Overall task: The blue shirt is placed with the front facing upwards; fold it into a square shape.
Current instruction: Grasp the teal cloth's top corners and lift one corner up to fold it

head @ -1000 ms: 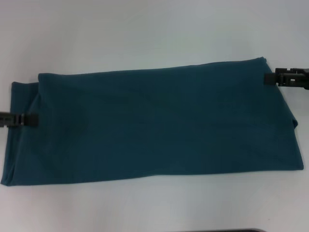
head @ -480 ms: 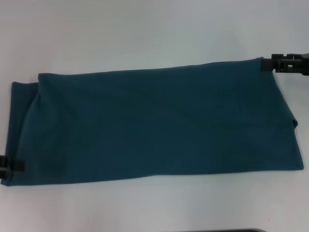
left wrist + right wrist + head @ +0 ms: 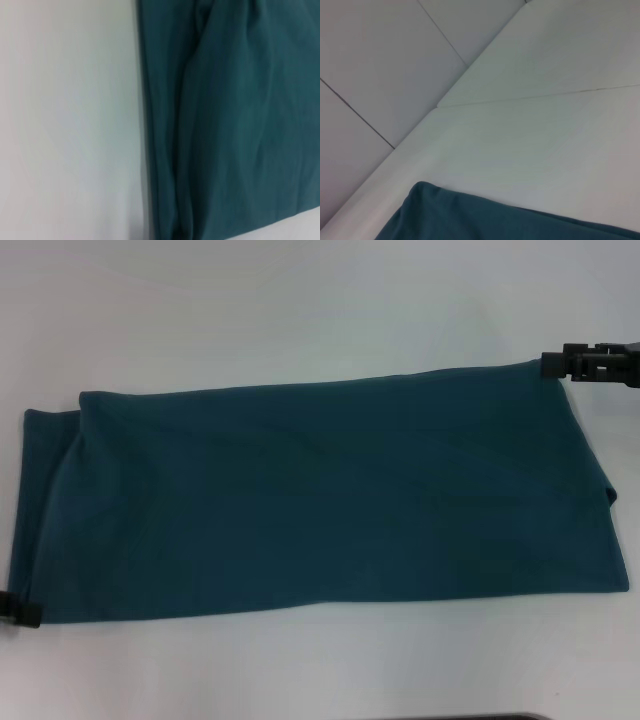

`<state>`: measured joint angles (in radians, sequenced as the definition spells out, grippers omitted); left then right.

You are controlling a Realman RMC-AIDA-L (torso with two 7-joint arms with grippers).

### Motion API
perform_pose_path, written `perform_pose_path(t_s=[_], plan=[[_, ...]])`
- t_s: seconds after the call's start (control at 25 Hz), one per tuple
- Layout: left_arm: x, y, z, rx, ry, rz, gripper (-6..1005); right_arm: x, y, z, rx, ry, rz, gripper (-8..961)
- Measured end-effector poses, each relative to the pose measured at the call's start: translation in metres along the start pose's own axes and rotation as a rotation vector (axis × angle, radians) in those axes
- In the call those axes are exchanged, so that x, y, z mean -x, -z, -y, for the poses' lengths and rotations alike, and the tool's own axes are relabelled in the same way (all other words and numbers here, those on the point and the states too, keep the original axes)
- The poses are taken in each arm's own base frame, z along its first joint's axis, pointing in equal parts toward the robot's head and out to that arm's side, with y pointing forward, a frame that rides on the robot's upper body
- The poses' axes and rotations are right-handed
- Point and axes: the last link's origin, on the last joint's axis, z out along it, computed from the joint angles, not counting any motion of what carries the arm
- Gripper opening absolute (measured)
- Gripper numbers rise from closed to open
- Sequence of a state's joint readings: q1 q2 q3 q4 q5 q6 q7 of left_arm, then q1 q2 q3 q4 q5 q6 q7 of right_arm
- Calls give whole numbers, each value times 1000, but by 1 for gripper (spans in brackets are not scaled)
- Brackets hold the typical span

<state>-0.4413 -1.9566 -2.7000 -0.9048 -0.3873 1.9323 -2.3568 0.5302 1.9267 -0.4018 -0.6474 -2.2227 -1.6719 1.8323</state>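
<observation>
The blue shirt (image 3: 320, 500) lies flat on the white table (image 3: 300, 310), folded into a long band running left to right, with plain fabric on top. My left gripper (image 3: 22, 616) shows only as a dark tip at the shirt's near left corner. My right gripper (image 3: 553, 364) sits at the shirt's far right corner, touching or just beside the cloth edge. In the left wrist view the shirt (image 3: 240, 125) shows layered folds along one edge. The right wrist view catches one corner of the shirt (image 3: 470, 220) on the table.
A dark strip (image 3: 480, 717) marks the table's near edge. A table seam (image 3: 535, 95) and the table's rounded border (image 3: 395, 150) with a tiled floor beyond appear in the right wrist view.
My left gripper has slid along the shirt's left edge from its middle to the near left corner. My right gripper has moved a little farther away, to the far right corner.
</observation>
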Motion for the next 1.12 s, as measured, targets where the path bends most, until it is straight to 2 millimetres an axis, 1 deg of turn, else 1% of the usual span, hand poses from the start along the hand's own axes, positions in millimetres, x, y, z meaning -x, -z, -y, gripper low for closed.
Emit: perform_pose_path(t_s=[0.48, 0.8, 1.12], plan=[[-9, -10, -1, -35, 6, 57, 886, -3, 8, 4, -20, -18, 14, 915], [-17, -17, -4, -52, -7, 81, 885, -4, 8, 5, -26, -30, 15, 915], [-25, -17, -7, -69, -24, 72, 886, -4, 10, 6, -32, -34, 24, 914]])
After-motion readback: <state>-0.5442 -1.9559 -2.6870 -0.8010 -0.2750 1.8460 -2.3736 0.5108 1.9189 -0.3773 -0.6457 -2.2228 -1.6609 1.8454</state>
